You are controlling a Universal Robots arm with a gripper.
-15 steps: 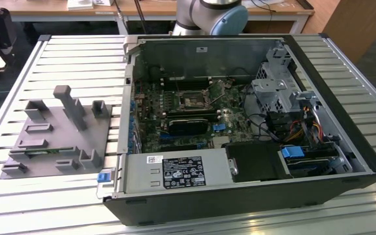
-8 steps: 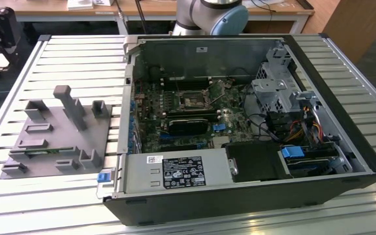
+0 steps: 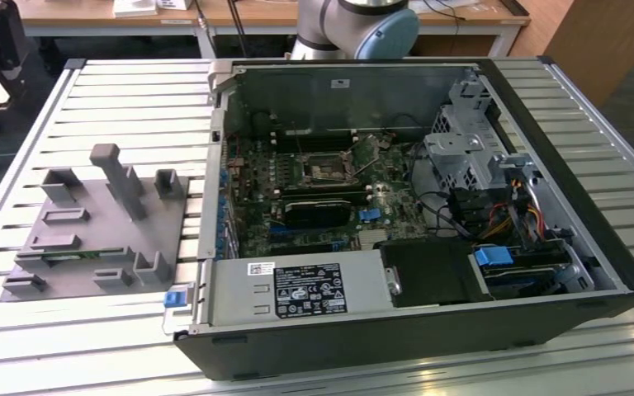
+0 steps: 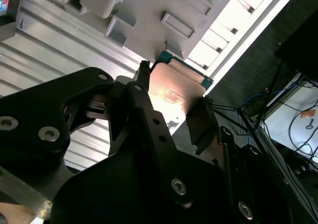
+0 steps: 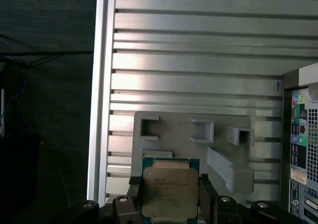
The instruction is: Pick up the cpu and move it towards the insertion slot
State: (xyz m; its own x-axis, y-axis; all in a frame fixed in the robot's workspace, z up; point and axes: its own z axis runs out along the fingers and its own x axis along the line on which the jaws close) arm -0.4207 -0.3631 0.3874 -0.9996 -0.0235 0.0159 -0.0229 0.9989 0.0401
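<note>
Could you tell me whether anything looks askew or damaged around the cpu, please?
Nothing stands out. In the first wrist view the cpu sits square in the gripper, clamped at two opposite edges above the grey fixture. No damage shows on its lid.

I see the computer case (image 3: pixel 295 91) lying open on the slatted table (image 3: pixel 130 91), with the fixture plate (image 3: pixel 119 235) on the same table just beside it, on the exterior view's left. The insertion slot (image 3: pixel 326 171) sits inside the case, near its far wall. In the first wrist view the cpu (image 5: pixel 170 184) sits between the fingers of the gripper (image 5: pixel 169 196), over the fixture plate's edge.
</note>
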